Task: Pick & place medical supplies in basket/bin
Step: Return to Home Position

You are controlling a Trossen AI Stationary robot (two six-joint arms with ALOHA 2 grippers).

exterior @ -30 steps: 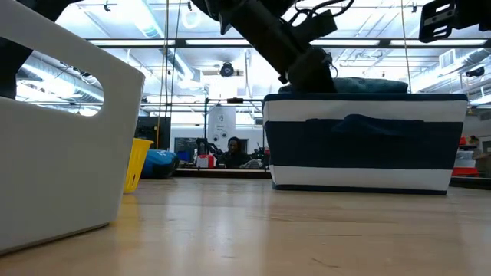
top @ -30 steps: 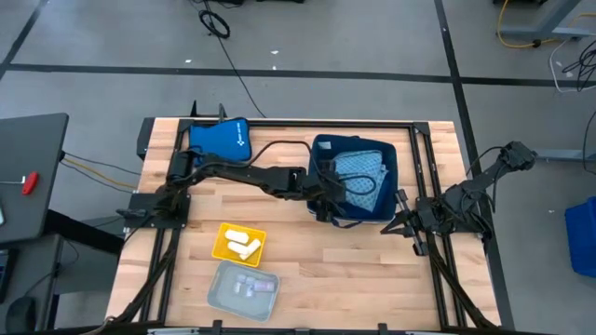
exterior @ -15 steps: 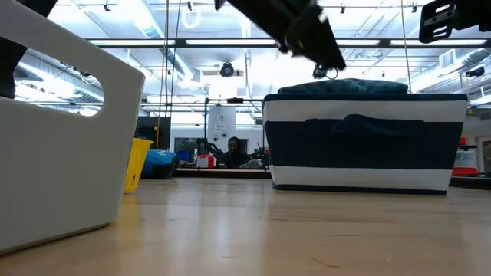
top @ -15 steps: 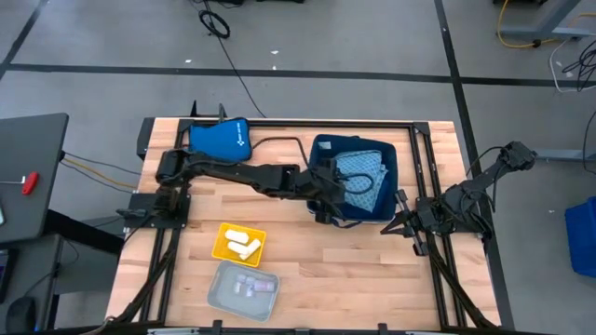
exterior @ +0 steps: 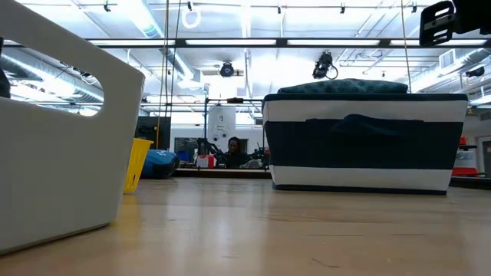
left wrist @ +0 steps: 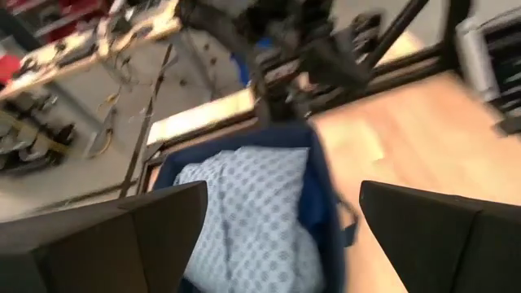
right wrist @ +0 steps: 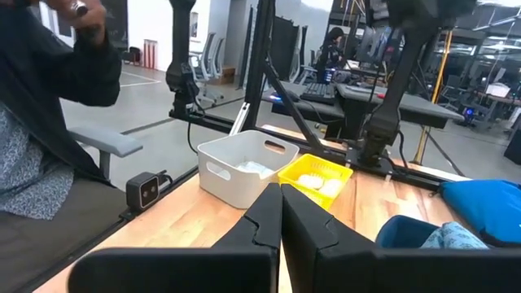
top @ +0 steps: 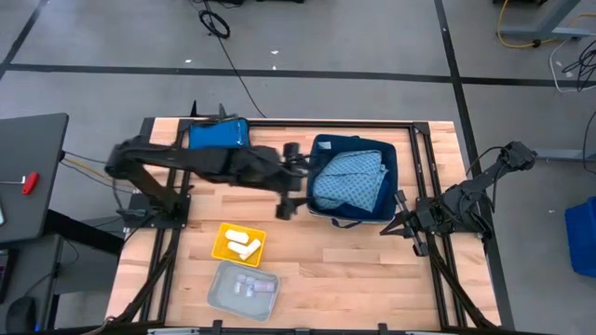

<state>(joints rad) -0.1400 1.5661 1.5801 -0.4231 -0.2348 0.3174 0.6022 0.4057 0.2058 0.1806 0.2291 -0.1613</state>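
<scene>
A navy basket (top: 391,167) stands right of the table's middle. A folded teal patterned cloth (top: 349,181) lies inside it, also seen in the left wrist view (left wrist: 244,212). White tubes lie in a yellow tray (top: 239,244), and small vials sit in a grey bin (top: 244,288) near the near edge. A blue cloth pouch (top: 219,135) lies at the far left. My left gripper (top: 289,181) hovers just left of the basket, open and empty. My right gripper (top: 399,223) waits at the table's right side, shut.
Black frame rails (top: 419,167) run along the table's far and right sides. In the low view the white bin (exterior: 61,138) fills the left and the basket (exterior: 364,138) the right. A person's sleeve (right wrist: 41,122) shows close in the right wrist view.
My left gripper has drawn back from over the basket's left rim, rising and swinging toward the table's left; it has left the low view. The teal cloth stays in the basket, now uncovered.
</scene>
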